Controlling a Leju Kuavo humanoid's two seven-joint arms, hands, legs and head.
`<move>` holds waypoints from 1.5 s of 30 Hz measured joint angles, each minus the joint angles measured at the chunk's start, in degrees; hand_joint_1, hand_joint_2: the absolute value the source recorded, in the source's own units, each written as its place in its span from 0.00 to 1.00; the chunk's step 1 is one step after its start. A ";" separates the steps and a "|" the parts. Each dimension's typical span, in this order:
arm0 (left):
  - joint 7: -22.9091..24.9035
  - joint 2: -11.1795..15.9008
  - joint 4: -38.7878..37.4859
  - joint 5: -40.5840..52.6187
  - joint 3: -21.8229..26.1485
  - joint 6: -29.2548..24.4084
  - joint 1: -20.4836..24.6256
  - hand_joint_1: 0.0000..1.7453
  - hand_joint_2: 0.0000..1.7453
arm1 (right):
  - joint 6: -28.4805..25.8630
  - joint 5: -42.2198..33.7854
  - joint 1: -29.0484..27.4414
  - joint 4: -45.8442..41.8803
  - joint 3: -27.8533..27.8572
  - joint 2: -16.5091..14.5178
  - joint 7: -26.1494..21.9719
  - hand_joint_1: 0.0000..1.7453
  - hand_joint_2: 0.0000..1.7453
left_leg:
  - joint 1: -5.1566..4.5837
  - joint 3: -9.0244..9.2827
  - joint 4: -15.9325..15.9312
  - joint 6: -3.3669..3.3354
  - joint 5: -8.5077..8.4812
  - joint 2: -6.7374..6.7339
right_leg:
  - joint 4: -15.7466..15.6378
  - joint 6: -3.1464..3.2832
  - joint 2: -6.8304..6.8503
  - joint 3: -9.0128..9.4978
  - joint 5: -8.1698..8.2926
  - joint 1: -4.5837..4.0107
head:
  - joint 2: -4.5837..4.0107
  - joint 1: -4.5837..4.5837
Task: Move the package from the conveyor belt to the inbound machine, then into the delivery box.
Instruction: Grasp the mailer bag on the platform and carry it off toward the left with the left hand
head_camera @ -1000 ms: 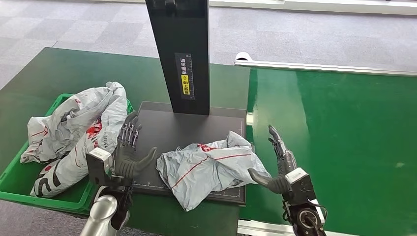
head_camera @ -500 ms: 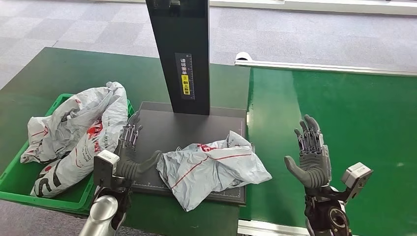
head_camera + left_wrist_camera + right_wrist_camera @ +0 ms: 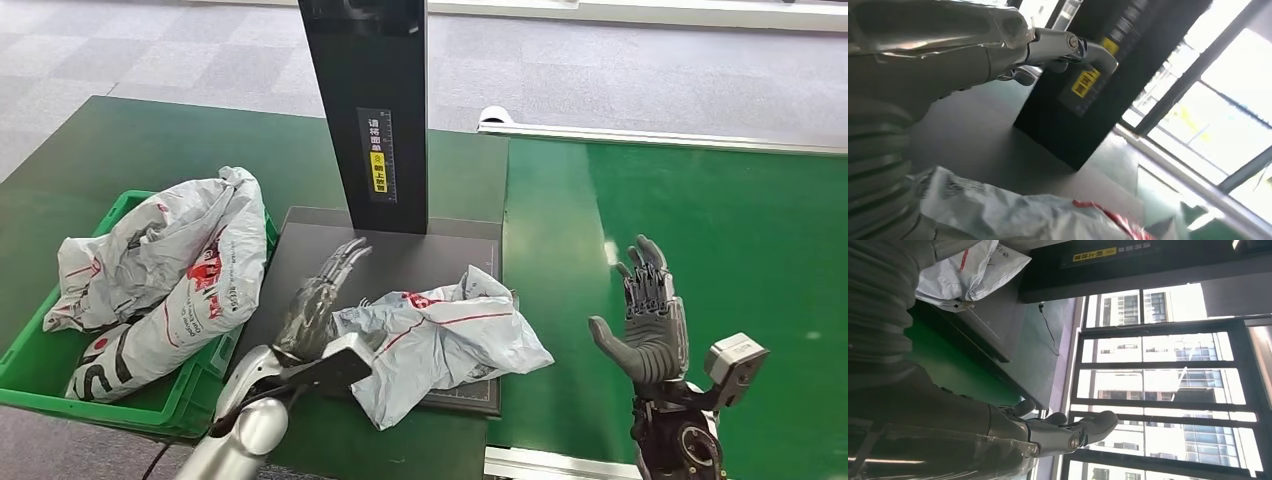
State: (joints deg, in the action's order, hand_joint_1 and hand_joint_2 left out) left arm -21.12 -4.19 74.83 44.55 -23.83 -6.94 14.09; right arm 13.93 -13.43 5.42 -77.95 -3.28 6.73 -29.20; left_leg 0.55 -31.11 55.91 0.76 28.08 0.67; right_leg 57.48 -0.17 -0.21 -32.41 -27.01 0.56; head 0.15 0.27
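Grey plastic mailer package (image 3: 435, 335), crumpled, with red print, lying on the dark flat platform of the inbound machine (image 3: 400, 262), its lower corner hanging past the platform's front edge. Black upright column (image 3: 365, 110) with a yellow label rising from the platform's back. Left hand (image 3: 322, 300) moving above the platform just beside the package's left edge, fingers (image 3: 340, 265) stretched out and apart, pointing toward the column; nothing clamped between them, and contact with the bag's edge cannot be told. In the left wrist view, same hand (image 3: 998, 50) reaching over the grey platform with the package (image 3: 1013, 212) beneath it. Right hand (image 3: 650, 320) raised upright over the green conveyor belt (image 3: 720, 240), well apart from the package, palm facing left, fingers spread and empty. Green delivery box (image 3: 130, 400) on the dark green tabletop (image 3: 140, 140) to the left of the platform, filled with two more grey mailer bags (image 3: 165, 270) heaped above its rim.
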 joint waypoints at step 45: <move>-10.70 -5.14 -17.56 -3.95 -14.00 5.82 13.43 1.00 1.00 | -5.07 2.63 8.21 9.30 0.66 -2.39 4.58 0.00 1.00 | 0.01 0.06 0.01 -0.03 -0.12 -0.01 | 0.01 -0.02 -0.01 0.09 0.12 -0.02 | 0.00 0.01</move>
State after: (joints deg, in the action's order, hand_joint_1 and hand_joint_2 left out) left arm -31.82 -9.33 57.27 40.60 -37.83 -1.12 27.53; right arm 8.85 -10.80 13.63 -68.65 -2.62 4.34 -24.61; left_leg 0.56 -31.05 55.91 0.73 27.96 0.66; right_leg 57.50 -0.19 -0.22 -32.33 -26.90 0.54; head 0.15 0.28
